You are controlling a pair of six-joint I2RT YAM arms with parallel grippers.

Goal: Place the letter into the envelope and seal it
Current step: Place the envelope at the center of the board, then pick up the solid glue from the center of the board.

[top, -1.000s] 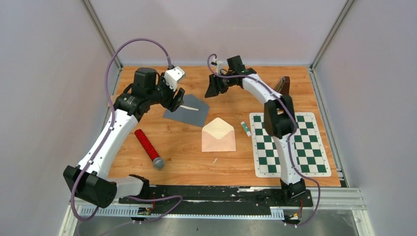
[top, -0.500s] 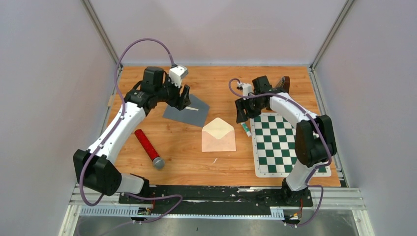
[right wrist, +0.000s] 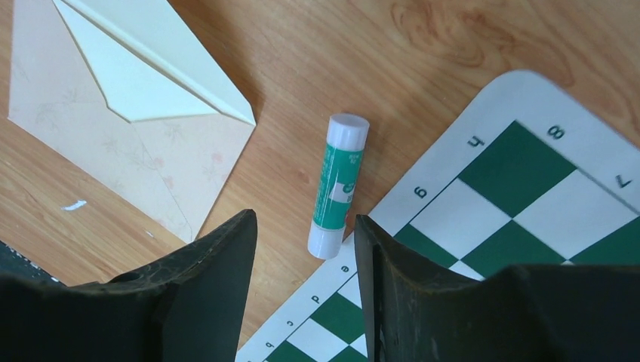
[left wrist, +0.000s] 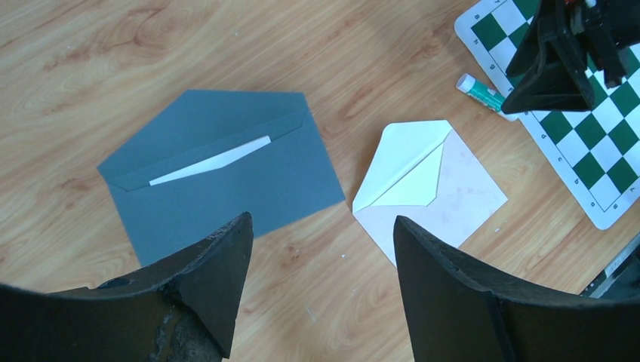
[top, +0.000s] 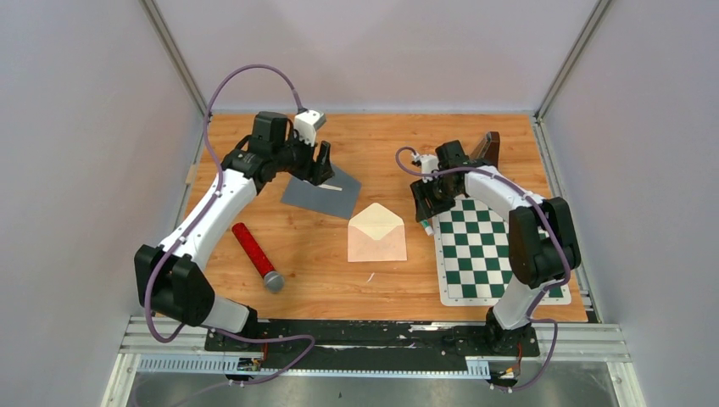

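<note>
Nearest, the cream envelope (top: 377, 239) lies flat with its flap open, nothing touching it. Just beyond, the right gripper (right wrist: 306, 223) hangs over the glue stick (right wrist: 339, 185) at the chessboard mat's (top: 500, 254) edge, jaws spread and empty. Farther back the left gripper (left wrist: 321, 226), jaws wide and empty, hovers above the grey envelope (left wrist: 226, 177)

The table (top: 322, 271) is orange-brown wood grain. The dark grey envelope (left wrist: 226, 185) shows a white sliver (left wrist: 211, 160) in its slit, and the pale peach envelope (right wrist: 90, 143) has a faint floral print and a cream flap. The glue stick (right wrist: 338, 185) is green with white ends, the mat (top: 496, 254) green-and-white checks, the tube (top: 253, 248) red with a grey tip, and the cables (top: 254, 69) purple.
</note>
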